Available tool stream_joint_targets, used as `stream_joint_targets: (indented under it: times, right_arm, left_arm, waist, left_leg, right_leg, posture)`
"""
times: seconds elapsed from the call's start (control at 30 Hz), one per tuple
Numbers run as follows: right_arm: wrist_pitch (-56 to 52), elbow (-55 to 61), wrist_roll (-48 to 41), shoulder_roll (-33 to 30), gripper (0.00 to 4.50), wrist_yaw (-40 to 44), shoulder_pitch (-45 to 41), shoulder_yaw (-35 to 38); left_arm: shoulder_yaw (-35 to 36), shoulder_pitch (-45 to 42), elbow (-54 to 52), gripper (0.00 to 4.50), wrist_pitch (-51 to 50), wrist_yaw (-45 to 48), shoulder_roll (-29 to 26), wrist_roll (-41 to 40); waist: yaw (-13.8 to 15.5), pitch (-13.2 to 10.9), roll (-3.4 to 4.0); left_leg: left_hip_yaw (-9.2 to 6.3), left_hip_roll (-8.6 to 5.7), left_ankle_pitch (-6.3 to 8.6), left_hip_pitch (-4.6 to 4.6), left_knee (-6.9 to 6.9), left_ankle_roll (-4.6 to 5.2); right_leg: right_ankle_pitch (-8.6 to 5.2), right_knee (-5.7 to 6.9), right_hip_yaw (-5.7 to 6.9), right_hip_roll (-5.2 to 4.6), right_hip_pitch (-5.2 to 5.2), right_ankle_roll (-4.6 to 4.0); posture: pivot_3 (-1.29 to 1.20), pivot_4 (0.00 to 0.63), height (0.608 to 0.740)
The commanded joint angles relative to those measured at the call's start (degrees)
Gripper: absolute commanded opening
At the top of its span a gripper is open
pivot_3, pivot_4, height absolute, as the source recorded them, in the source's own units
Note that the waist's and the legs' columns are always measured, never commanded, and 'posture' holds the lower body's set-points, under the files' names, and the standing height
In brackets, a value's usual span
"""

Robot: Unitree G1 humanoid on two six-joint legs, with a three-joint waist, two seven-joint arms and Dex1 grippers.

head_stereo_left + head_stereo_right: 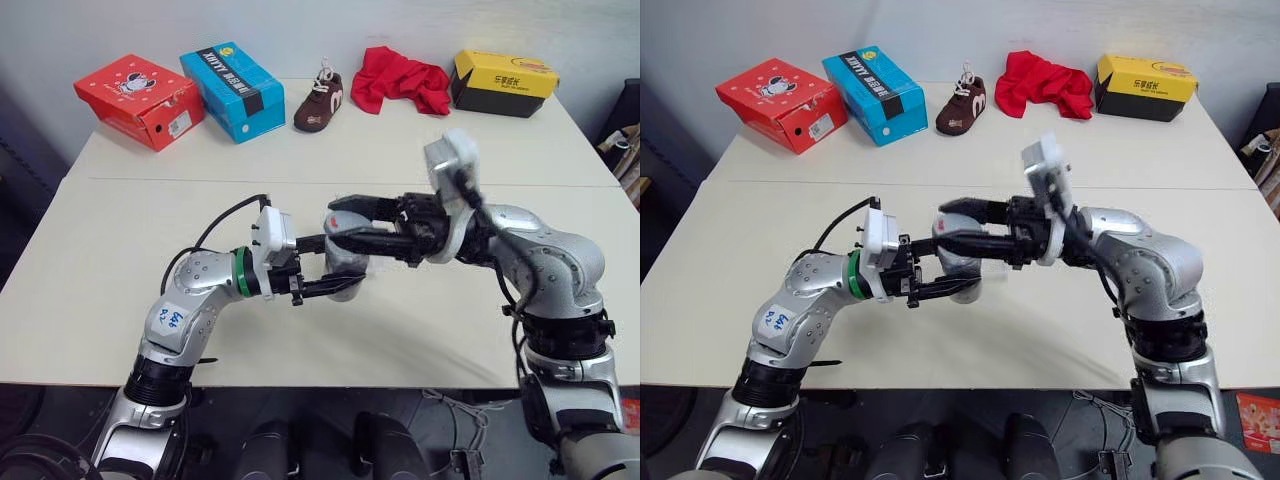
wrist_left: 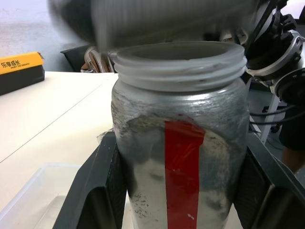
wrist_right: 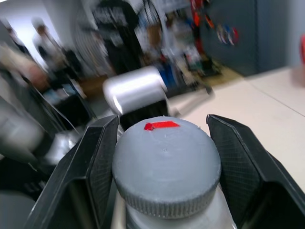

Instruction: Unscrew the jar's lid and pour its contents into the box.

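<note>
Two grippers sharing the jar (image 1: 345, 262) above the table (image 1: 120, 215): left gripper (image 1: 335, 283) clamping its body, right gripper (image 1: 340, 222) pinching the lid (image 3: 167, 160). Looking light, rigid, slick; gripping lid's knurled rim.

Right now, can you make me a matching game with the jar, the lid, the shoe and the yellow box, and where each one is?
Things:
1. jar
2. lid
3. shoe
4. yellow box

Places:
A. between the right gripper's fingers
B. between the blue box and the red cloth
C. between the left gripper's fingers
D. at the back of the table, right of the red cloth

Pairs: 1-C, 2-A, 3-B, 4-D
</note>
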State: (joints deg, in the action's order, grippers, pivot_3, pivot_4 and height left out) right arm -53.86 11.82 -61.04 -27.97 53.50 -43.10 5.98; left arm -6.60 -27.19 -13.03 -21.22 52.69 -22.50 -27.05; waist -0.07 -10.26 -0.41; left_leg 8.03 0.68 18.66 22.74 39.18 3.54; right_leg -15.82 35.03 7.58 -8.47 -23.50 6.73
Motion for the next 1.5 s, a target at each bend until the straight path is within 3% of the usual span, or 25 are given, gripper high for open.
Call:
stream_joint_targets:
  times: [0.03,0.17,0.23,0.3,0.5,0.73,0.77,0.8,0.93,1.1,1.23,1.5]
  right_arm:
    - [-1.6,-0.2,-6.2,-1.3,2.52,-5.6,-0.4,7.8]
    - [16.9,-3.3,13.6,-8.8,2.52,-2.0,7.9,8.2]
    - [27.9,-8.7,21.2,-10.9,2.52,0.4,12.1,9.0]
    - [40.3,-21.3,27.8,-12.6,2.52,2.2,17.1,11.5]
    - [60.7,-47.3,37.0,-12.3,2.52,0.2,19.3,13.8]
    - [64.5,-56.9,37.8,-7.7,2.52,-3.1,17.4,14.4]
    - [64.8,-56.1,37.8,-7.7,2.52,-2.7,18.1,14.4]
    - [64.7,-54.7,37.3,-7.7,3.23,-2.4,19.0,14.8]
    - [60.6,-43.8,34.0,-9.4,4.48,-0.1,24.1,16.3]
    - [50.4,-20.6,28.5,-12.7,4.48,2.7,32.5,16.0]
    - [44.3,-6.2,25.7,-14.9,4.48,4.1,37.4,14.0]
    - [41.3,0.4,27.2,-14.4,4.48,3.1,41.6,12.8]
  left_arm:
    - [1.0,-0.7,-0.6,2.35,2.1,0.4,-0.4,0.1]
    - [2.8,-2.3,1.9,2.35,3.9,0.7,-1.5,0.3]
    - [3.7,-3.4,3.5,2.35,4.6,1.2,-2.2,0.3]
    - [4.0,-5.5,7.4,2.35,6.6,1.1,-3.3,2.6]
    - [5.3,-11.0,15.8,2.35,7.6,1.6,-4.1,3.8]
    - [5.4,-14.6,19.7,2.35,5.2,3.4,-4.8,3.8]
    - [5.4,-15.2,20.1,2.35,4.8,3.2,-4.9,4.0]
    - [5.3,-16.0,20.8,2.35,4.5,2.7,-5.2,4.8]
    - [4.8,-19.3,23.8,2.35,3.1,1.6,-5.9,6.9]
    - [3.3,-23.2,28.3,2.35,8.2,-0.5,-5.9,12.8]
    - [-1.9,-27.4,33.8,2.35,22.6,-6.5,-6.0,25.5]
    - [-15.1,-36.6,50.1,2.35,54.6,-34.5,-5.4,55.9]
  waist:
    - [0.1,0.0,0.0]
    - [0.5,0.0,0.0]
    - [0.6,0.0,-0.01]
    - [0.4,0.0,-0.01]
    - [-0.2,0.0,0.02]
    - [-1.6,0.0,0.04]
    - [-1.5,0.0,0.08]
    - [-1.5,-0.1,0.12]
    - [-1.0,-0.1,0.12]
    - [-0.2,-0.1,0.15]
    - [0.1,-0.1,0.14]
    - [1.5,-0.1,0.13]
  left_leg:
    - [-0.01,0.0,0.0,0.0,0.0,0.0]
    - [-0.02,-0.03,0.01,0.02,-0.01,0.01]
    - [0.07,-0.1,0.03,0.02,-0.01,0.03]
    - [0.23,-0.1,0.01,0.01,-0.04,0.08]
    - [0.34,-0.1,-0.06,-0.04,-0.06,0.16]
    - [0.36,0.08,-0.18,-0.22,-0.1,-0.03]
    - [0.36,0.09,-0.19,-0.24,-0.1,-0.05]
    - [0.36,0.09,-0.19,-0.25,-0.1,-0.05]
    - [0.34,0.07,-0.19,-0.26,-0.1,-0.04]
    - [0.34,0.04,-0.17,-0.28,-0.1,-0.04]
    - [0.33,0.08,-0.15,-0.3,-0.1,-0.09]
    - [0.39,0.0,0.02,-0.27,-0.1,0.03]
  right_leg:
    - [0.0,-0.02,0.0,-0.02,0.01,0.0]
    - [0.0,-0.07,0.0,0.01,0.03,0.0]
    - [0.01,-0.1,0.03,0.08,0.03,0.02]
    - [0.06,-0.16,-0.07,0.12,0.01,0.12]
    - [0.12,-0.19,-0.13,0.19,0.04,0.22]
    - [0.11,-0.13,-0.27,0.34,0.1,0.21]
    - [0.11,-0.1,-0.28,0.34,0.11,0.21]
    - [0.11,-0.09,-0.3,0.34,0.11,0.21]
    - [0.11,-0.07,-0.34,0.3,0.12,0.21]
    - [0.11,-0.06,-0.35,0.23,0.12,0.21]
    - [0.12,-0.09,-0.36,0.02,0.11,0.2]
    - [0.14,-0.24,-0.35,-0.07,0.06,0.18]
  posture:
    - [0.0,0.15,0.74]
    - [0.0,0.15,0.74]
    - [0.0,0.15,0.74]
    - [0.0,0.15,0.74]
    - [0.0,0.15,0.74]
    - [0.0,0.15,0.74]
    - [0.0,0.15,0.74]
    - [0.0,0.15,0.74]
    - [0.0,0.15,0.74]
    - [0.0,0.15,0.74]
    - [0.0,0.15,0.74]
    - [0.0,0.15,0.74]
